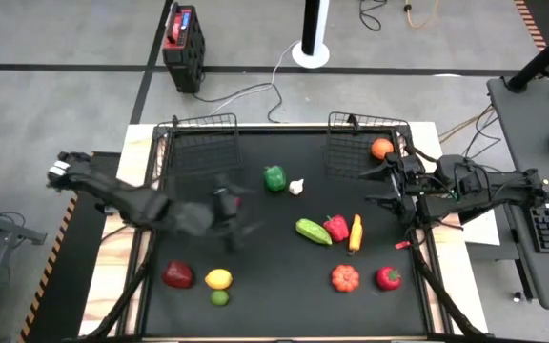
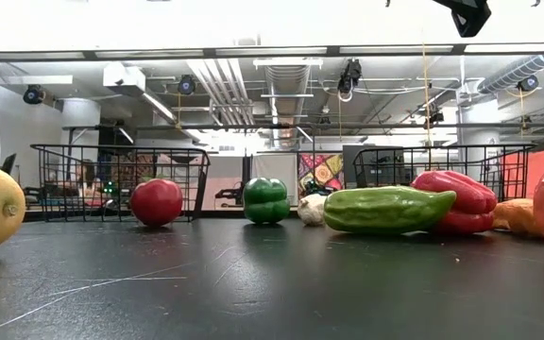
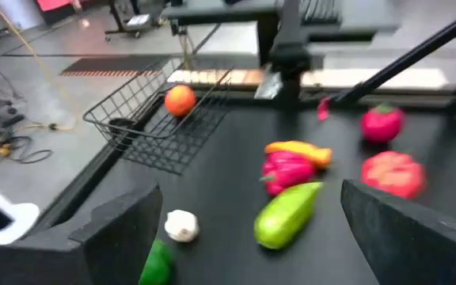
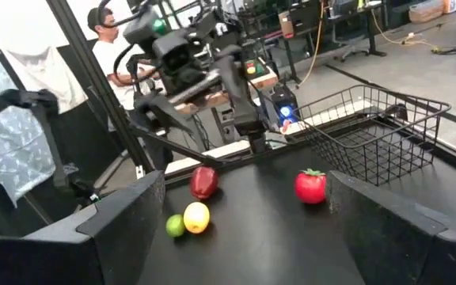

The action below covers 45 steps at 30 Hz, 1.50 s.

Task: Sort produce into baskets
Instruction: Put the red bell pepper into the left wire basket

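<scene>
The green bell pepper (image 1: 274, 177) near the middle of the black table (image 1: 284, 295) serves as the landmark. Far to its left and toward the table's back edge stands the left wire basket (image 1: 198, 143), with nothing visible inside. The left gripper (image 1: 232, 221) hangs over the mat to the pepper's lower left, its fingers (image 3: 117, 229) spread wide and holding nothing. Well in front of the pepper, toward the left front corner, lie a dark red apple (image 1: 178, 274), a yellow lemon (image 1: 218, 278) and a small green lime (image 1: 219, 298) — the lemon and lime just beside each other.

Just right of the pepper sits a white garlic bulb (image 1: 296, 187). Farther right and nearer the front lie a green cucumber (image 1: 314, 232), a red bell pepper (image 1: 336, 228) and an orange-yellow carrot (image 1: 355, 232), close together. Beyond them, near the front edge, are an orange-red tomato (image 1: 345, 278) and a red strawberry-like fruit (image 1: 388, 277).

To the pepper's right at the back stands the right wire basket (image 1: 360, 143), an orange (image 1: 381, 149) in its right corner. The right gripper (image 1: 389, 186) hovers at the table's right edge — fingers (image 4: 125, 222) wide apart, empty.
</scene>
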Each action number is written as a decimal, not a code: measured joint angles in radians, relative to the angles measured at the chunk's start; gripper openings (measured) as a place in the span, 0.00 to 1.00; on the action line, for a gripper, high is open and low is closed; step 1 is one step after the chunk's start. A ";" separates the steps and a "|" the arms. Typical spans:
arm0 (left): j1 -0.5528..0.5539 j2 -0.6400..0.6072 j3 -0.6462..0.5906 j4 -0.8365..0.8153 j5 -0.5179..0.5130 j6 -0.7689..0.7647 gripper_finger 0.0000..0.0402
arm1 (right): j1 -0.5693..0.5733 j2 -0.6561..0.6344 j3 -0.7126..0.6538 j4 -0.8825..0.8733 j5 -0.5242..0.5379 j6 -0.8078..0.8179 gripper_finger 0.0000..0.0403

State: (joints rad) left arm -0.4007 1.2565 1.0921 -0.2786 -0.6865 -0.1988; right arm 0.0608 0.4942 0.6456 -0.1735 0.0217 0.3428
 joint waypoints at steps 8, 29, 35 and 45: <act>-0.211 -0.150 -0.102 -0.062 -0.299 -0.079 0.91 | -0.001 0.000 0.000 0.038 0.059 0.051 0.85; -0.235 -0.215 -0.113 -0.312 -0.281 -0.329 0.91 | 0.070 0.540 0.345 -0.540 0.215 0.519 0.85; -0.234 -0.213 -0.113 -0.314 -0.282 -0.342 0.91 | 0.121 0.730 0.535 -0.834 0.215 0.669 0.85; -0.234 -0.211 -0.113 -0.314 -0.293 -0.304 0.91 | 0.166 0.909 0.608 -0.994 0.117 0.792 0.85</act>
State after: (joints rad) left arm -0.6350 1.0458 0.9794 -0.5928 -0.9792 -0.5026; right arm 0.2267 1.4031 1.2541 -1.1675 0.1384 1.1345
